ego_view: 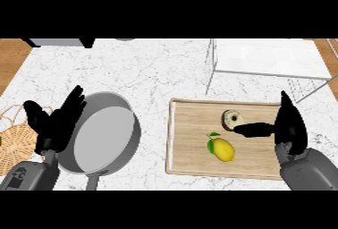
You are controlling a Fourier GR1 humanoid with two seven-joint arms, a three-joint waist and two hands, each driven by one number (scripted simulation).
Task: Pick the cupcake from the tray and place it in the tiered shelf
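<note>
A brown cupcake (232, 118) with a pale top sits on the wooden tray (188, 150), in its upper right part. My right hand (289, 126) stands over the tray's right edge with straight fingers pointing up; its thumb (253, 130) reaches left, its tip just below the cupcake, and I cannot tell whether it touches. The tiered shelf (271, 60), white with thin metal legs, stands at the back right. My left hand (56, 120) rests open at the left, fingers up, beside a grey pan.
A yellow lemon (223, 149) with a green leaf lies on the tray below the cupcake. A grey frying pan (102, 134) sits left of the tray. A woven wicker basket (14, 136) shows at the left edge.
</note>
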